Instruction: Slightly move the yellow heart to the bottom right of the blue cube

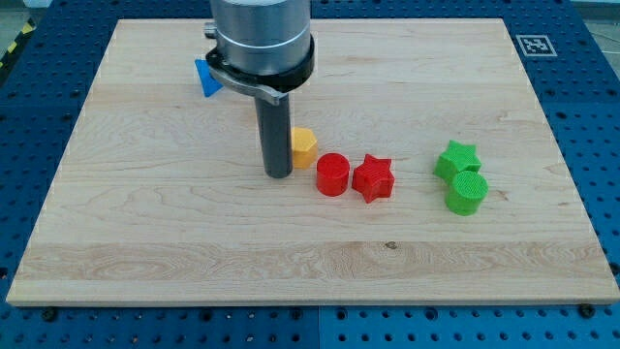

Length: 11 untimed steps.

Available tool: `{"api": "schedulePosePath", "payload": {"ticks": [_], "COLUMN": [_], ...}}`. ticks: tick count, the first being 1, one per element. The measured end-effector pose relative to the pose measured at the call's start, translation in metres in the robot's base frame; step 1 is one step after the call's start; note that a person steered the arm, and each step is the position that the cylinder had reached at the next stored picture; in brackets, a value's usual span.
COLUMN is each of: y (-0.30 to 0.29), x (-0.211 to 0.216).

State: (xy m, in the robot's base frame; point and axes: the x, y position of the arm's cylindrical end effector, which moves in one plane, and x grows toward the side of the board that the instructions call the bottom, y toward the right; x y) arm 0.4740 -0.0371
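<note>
We noted no pincer on the rod; our tip (279, 174) sat just left of the yellow heart (303, 144) mid-board, so a push risked knocking the red cylinder (332, 174), away from the blue cube (206, 78).

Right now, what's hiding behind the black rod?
A yellow block peeks out at the rod's right; its left part is covered. My tip touches the board.

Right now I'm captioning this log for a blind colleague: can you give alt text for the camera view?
My tip rests on a wooden board, just left of a partly hidden yellow block. A blue block peeks out behind the arm at upper left; a red cylinder, red star, green star and green cylinder lie rightward.
</note>
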Motion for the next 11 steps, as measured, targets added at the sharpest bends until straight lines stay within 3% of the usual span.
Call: {"api": "schedulePosePath", "payload": {"ticks": [5,9,11], "y": [-0.021,-0.023,-0.008], "x": [-0.019,-0.088,-0.070]}}
